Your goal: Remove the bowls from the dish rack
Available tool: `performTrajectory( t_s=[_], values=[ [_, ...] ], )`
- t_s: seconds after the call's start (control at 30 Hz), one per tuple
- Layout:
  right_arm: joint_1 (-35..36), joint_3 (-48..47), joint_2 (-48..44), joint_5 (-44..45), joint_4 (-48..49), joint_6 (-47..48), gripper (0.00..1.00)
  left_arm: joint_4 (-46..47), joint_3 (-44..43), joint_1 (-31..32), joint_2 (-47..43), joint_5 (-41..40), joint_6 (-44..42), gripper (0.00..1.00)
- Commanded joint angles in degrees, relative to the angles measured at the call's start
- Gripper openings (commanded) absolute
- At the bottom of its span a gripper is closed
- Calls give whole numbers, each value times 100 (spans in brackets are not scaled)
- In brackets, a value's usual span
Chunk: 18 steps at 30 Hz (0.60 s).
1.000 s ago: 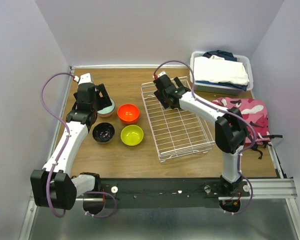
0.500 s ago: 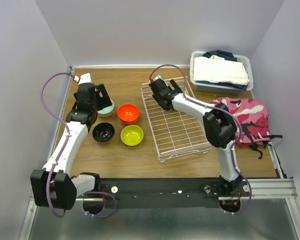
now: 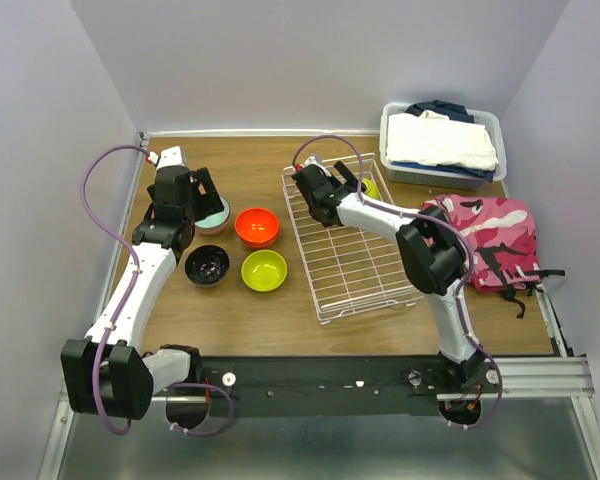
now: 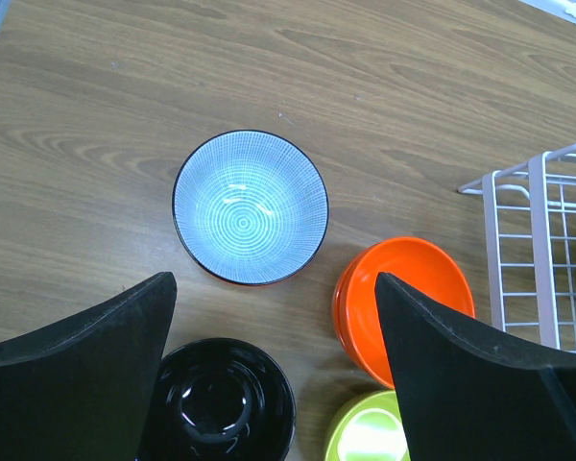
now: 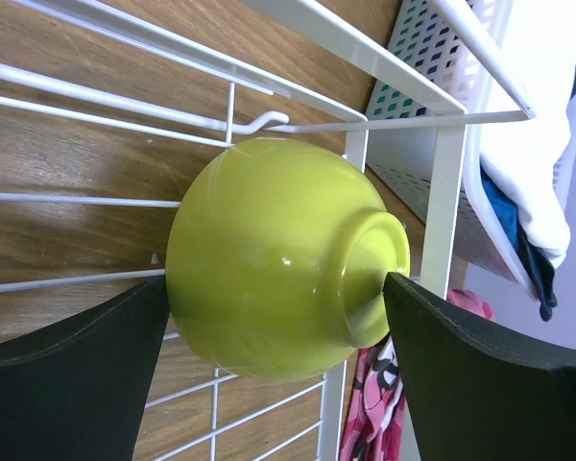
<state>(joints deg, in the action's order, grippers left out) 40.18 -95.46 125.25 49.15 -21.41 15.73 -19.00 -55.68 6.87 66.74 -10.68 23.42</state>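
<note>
Since the earlier frame the right arm has folded its elbow inward and carried the right hand [image 3: 345,183] across the far end of the dish rack [image 3: 355,255], uncovering a lime-green bowl [image 5: 269,254] in the rack's far right corner; the left arm has not shifted at all

That bowl lies tipped on its side, its foot towards the grey bin [image 3: 485,125] of folded clothes and against the corner wires, which probably stop it rolling. The right hand has its fingers spread wide, one on each flank of the bowl and very close to it; whether either pad already touches cannot be told. The approach is side-on, most likely because the rim faces away and only the round body offers a hold. Nothing is gripped yet.

The left hand [image 4: 274,288] hangs with fingers wide apart and holding nothing above the pale blue bowl [image 4: 250,206], which sits upright on the counter [image 3: 250,165]. Near it stand an orange bowl [image 4: 403,298], a dark bowl [image 4: 221,408] and a second lime-green bowl [image 4: 370,432], all upright left of the rack, seemingly the drop-off area, kept within the left arm's reach.

No other bowl shows in the rack, so this looks like the last one to lift. The curved glossy side may slip as the fingers close
</note>
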Motion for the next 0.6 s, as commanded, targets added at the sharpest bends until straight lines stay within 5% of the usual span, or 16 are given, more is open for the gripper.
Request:
performTrajectory(
  t_s=[0.0,0.33,0.57],
  values=[
    [16,291,438,402,-153,150,99,2,-66,7,-74,-49,22,93],
    [148,133,755,666,-390,255,99,2,-66,7,-100,-40,22,93],
    [244,177,457,816,-312,492,89,-7,-75,7,-100,-31,31,93]
  ],
)
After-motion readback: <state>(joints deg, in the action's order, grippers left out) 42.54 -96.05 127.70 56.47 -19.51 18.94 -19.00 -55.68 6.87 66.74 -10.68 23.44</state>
